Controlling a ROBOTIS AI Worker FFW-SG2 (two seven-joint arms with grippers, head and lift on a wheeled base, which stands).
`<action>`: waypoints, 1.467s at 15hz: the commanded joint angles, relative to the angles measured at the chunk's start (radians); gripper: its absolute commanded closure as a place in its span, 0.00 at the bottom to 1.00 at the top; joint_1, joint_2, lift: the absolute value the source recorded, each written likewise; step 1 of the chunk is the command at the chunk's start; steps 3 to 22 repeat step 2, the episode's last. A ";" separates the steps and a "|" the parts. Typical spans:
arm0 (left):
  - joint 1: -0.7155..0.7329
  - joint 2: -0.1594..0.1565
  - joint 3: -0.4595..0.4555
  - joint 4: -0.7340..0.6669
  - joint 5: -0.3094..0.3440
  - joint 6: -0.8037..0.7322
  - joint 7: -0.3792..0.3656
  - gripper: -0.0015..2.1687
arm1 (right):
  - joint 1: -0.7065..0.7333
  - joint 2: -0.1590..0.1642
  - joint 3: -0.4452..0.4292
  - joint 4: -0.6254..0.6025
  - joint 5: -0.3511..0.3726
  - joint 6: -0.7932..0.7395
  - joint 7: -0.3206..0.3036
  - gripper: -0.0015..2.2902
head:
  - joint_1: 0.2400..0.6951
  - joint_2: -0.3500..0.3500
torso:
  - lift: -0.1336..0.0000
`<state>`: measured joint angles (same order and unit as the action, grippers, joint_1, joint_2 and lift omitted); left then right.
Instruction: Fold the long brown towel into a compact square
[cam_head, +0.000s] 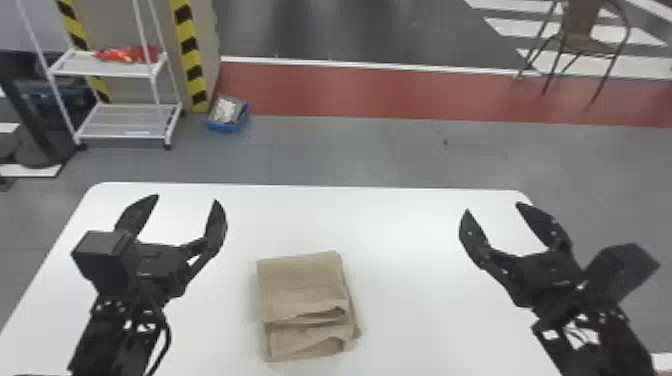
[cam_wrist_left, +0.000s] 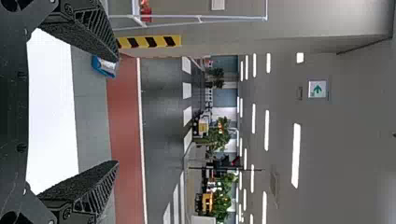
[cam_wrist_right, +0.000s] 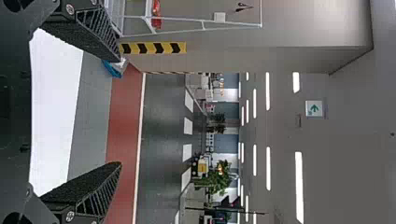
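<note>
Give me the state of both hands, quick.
Left hand: open, holding nothing, above the table left of the towel.
Right hand: open, holding nothing, right of the towel.

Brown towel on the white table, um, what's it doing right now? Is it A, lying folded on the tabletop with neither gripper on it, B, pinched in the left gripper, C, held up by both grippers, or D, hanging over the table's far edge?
A: the towel lies folded on the table, with the left gripper and the right gripper open on either side, clear of it.
</note>
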<state>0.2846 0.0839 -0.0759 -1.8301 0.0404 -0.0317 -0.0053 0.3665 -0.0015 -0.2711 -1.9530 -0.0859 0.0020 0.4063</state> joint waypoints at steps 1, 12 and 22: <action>0.001 0.000 0.001 -0.001 0.001 0.000 -0.001 0.06 | 0.000 0.002 0.000 -0.001 0.000 -0.003 0.000 0.05 | 1.00 0.34 | 1.00; 0.001 0.000 0.001 -0.001 0.001 0.000 0.001 0.06 | 0.000 0.002 0.000 -0.001 0.000 -0.003 0.000 0.05 | 1.00 0.34 | 1.00; 0.001 0.000 0.001 -0.001 0.001 0.000 0.001 0.06 | 0.000 0.002 0.000 -0.001 0.000 -0.003 0.000 0.05 | 1.00 0.34 | 1.00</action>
